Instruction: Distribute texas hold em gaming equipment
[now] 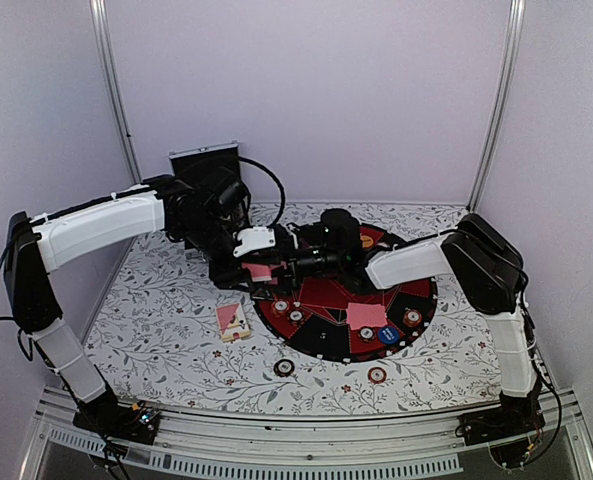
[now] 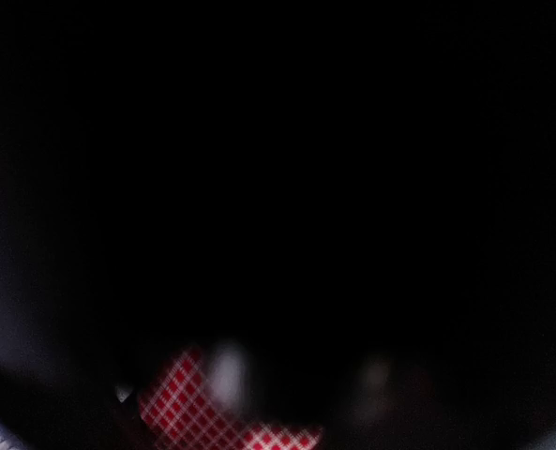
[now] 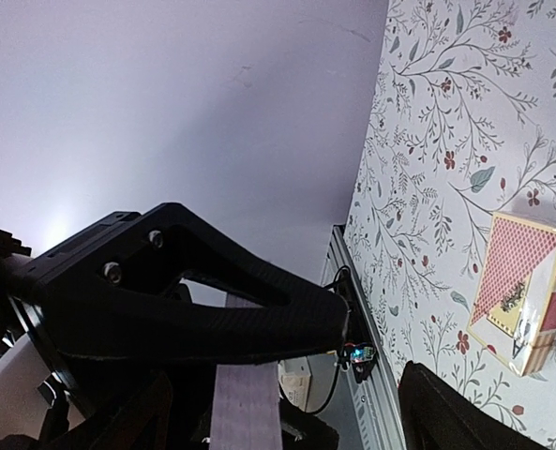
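- Left gripper (image 1: 244, 268): reached in over the left edge of the round red-and-black mat (image 1: 326, 345). The fingers are closed on a deck of pink-backed cards (image 1: 261, 271). In the left wrist view almost everything is dark, and only a patch of the deck's red-and-white checked back (image 2: 212, 422) is seen at the bottom, between blurred fingers.
- Right gripper (image 1: 281, 270): extended leftward across the mat, with its tip just beside the held deck. The fingers (image 3: 193, 281) are spread wide. A pale pink strip (image 3: 245, 408), possibly the deck seen edge-on, is seen in the gap. Whether it is touched cannot be told.
- Card box (image 3: 526, 291): small, pink-patterned, laid flat on the floral tablecloth (image 1: 176, 340), just left of the mat and apart from both grippers.
- Pink card (image 1: 366, 315): laid face down on the right half of the mat.
- Blue button (image 1: 388, 335): placed on the mat, just beside the pink card on its near right.
- Poker chips (image 1: 280, 306): four are counted on the mat, two near its left edge and two on the right half. Two more are found on the tablecloth in front of the mat, well apart from each other.
- Black case (image 1: 204, 165): stood against the back wall, behind the left arm.
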`<action>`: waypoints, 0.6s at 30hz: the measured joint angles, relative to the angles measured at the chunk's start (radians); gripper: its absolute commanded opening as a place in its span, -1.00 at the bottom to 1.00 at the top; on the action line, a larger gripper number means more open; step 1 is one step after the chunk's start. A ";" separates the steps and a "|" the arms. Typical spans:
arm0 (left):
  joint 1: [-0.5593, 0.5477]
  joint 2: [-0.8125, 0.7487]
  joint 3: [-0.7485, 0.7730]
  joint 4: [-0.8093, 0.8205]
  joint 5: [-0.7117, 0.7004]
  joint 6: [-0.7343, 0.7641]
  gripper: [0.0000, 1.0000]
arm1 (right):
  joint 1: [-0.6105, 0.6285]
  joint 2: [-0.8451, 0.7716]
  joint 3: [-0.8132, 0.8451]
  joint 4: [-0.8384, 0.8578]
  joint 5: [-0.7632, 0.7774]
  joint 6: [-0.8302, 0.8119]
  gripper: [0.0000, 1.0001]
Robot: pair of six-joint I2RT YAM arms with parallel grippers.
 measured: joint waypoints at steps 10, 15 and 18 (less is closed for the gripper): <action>0.000 0.000 0.008 -0.002 0.002 0.000 -1.00 | 0.026 0.088 0.081 0.043 -0.020 0.050 0.73; 0.000 0.001 0.013 -0.005 0.002 0.000 -1.00 | 0.026 0.102 0.084 0.044 -0.026 0.060 0.69; 0.000 0.002 0.016 -0.007 0.002 0.000 -1.00 | 0.024 0.102 0.084 0.045 -0.030 0.059 0.66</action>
